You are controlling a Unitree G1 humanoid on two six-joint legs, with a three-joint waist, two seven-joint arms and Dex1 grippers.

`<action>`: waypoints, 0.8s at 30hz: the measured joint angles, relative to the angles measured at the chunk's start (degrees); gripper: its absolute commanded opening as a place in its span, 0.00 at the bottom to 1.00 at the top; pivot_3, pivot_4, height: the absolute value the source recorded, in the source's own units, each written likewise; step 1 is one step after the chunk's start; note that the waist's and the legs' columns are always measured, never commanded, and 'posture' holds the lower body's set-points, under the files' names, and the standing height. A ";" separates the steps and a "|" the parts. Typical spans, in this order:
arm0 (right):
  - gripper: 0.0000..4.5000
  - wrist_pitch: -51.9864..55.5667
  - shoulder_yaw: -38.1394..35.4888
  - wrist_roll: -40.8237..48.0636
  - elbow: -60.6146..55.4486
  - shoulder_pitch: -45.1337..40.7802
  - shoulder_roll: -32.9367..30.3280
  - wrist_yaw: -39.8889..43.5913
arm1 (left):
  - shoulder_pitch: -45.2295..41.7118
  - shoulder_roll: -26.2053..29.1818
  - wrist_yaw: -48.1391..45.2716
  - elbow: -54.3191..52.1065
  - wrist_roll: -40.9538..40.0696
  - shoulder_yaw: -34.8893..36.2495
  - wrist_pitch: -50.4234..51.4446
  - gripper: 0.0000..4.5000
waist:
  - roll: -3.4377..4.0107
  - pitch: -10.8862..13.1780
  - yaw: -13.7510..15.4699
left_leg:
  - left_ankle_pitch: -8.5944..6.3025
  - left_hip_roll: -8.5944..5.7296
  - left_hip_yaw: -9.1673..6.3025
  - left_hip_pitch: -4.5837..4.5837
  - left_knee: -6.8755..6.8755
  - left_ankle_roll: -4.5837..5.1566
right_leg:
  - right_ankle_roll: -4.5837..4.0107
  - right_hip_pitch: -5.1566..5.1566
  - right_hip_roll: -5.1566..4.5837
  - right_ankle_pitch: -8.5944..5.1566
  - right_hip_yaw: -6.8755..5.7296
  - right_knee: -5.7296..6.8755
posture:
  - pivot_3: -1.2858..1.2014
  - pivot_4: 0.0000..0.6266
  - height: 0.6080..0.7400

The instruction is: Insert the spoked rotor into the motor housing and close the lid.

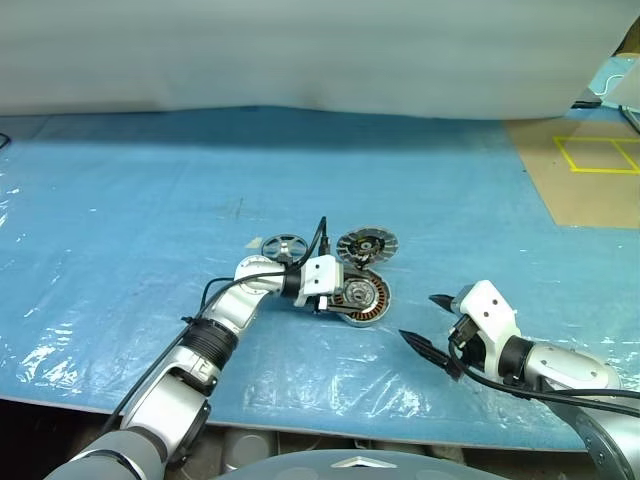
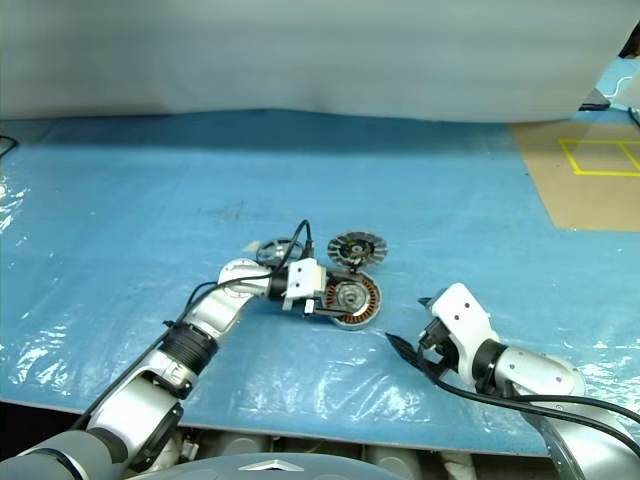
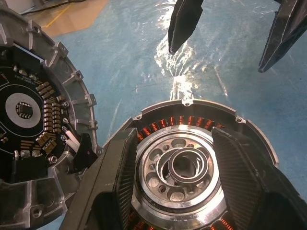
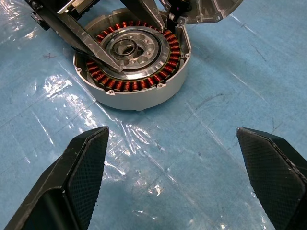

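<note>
The motor housing [image 1: 362,299] lies flat on the blue sheet, its copper windings ringing a silver hub [image 3: 178,168]. My left gripper [image 1: 356,296] reaches in from the left, its fingers [image 3: 115,182] set against both sides of that hub. The lid [image 1: 367,244] rests tilted just behind the housing, touching its rim; its dark inner face [image 3: 29,110] carries small parts. The spoked rotor [image 1: 283,246] lies flat behind my left wrist. My right gripper [image 1: 420,318] hovers open to the right of the housing, pointing at it, with bare sheet between its fingers [image 4: 81,167].
The blue sheet [image 1: 150,200] is covered with wrinkled clear film. A brown board [image 1: 590,190] with yellow tape lines lies at the far right. The table's front edge [image 1: 300,425] runs close below the arms. A pale wall stands behind.
</note>
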 measured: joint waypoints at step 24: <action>0.99 0.31 0.48 -0.45 -1.53 0.23 -0.01 -0.82 | -2.89 -1.29 5.19 6.47 2.56 -0.71 -5.37 0.58 | -0.01 -0.01 0.22 | -0.03 -0.04 -0.01 0.26 0.07 0.34 | 0.47 0.37 -0.09 -0.18 -0.01 0.00 | 0.52 0.24 1.00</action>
